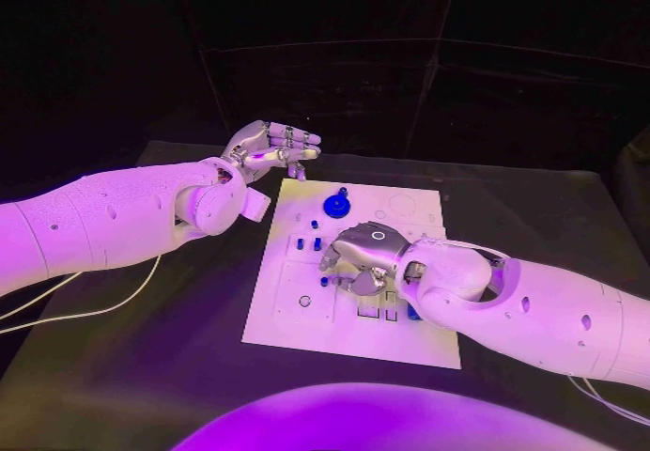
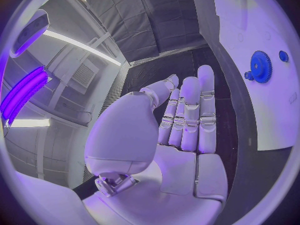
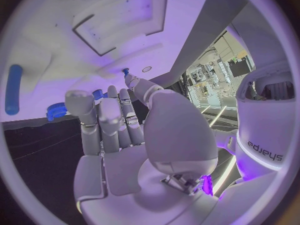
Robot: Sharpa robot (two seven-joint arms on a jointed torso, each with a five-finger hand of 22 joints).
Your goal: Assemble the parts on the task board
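The right robot hand (image 1: 363, 256) hovers low over the middle of the task board (image 1: 413, 334), fingers curled downward; in the right wrist view a small blue peg (image 3: 126, 72) sits at a fingertip, but I cannot tell whether it is pinched or merely touched. The left robot hand (image 1: 271, 147) hangs above the bench (image 1: 162, 376) just off the board's far left corner, fingers straight, close together and holding nothing. On the board, a blue gear (image 1: 337, 203) lies toward the far end, near the left hand, and small blue pegs (image 1: 309, 243) stand in a row just beside the right hand. These parts look light, rigid and smooth, so likely slippery between metal fingertips; the gear is probably best taken across its toothed rim, the pegs by their upper ends.
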